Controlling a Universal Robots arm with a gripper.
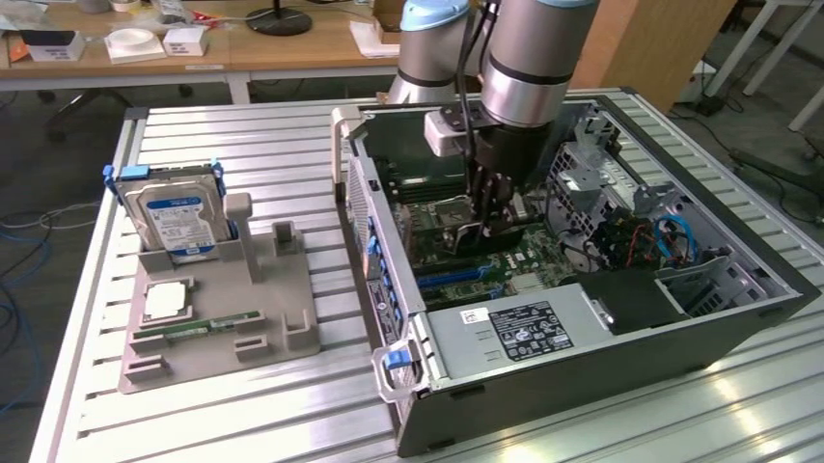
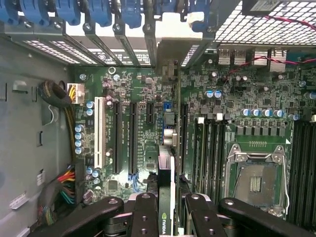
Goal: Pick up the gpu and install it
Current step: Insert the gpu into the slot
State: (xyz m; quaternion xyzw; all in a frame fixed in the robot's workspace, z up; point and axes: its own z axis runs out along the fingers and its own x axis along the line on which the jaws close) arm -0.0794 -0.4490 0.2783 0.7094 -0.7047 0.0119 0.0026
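Down inside the open computer case (image 1: 586, 318), centre of the exterior frame, my tool (image 1: 485, 230) hangs low over the motherboard (image 1: 515, 260). Tool is pinching the gpu (image 2: 165, 197): wrist view shows the card edge-on between my fingers (image 2: 145, 212), a thin dark blade with a logo strip at bottom centre of that frame, fingers pressed onto both faces.

Key relation: the card's long axis runs straight away from the tool, along the same line as the long black expansion slots (image 2: 132, 138) on the board. Those slots sit at centre-left of the wrist frame, parallel to the card. The card's edge lines up with the gap just to the right of them, near a narrow dark slot (image 2: 183, 138) at centre frame. Judging by that, the card is close to a slot line, but I cannot tell whether it is over it or offset sideways. Seated or not: cannot tell, the bottom edge is hidden.

CPU socket (image 2: 256, 180) lies lower right in the wrist frame, apart from the card.

Outside the case, on the tabletop (image 1: 258, 145), the grey fixture tray (image 1: 212, 318) at left of the exterior frame holds the hard drive (image 1: 180, 217) and the memory stick (image 1: 193, 331).
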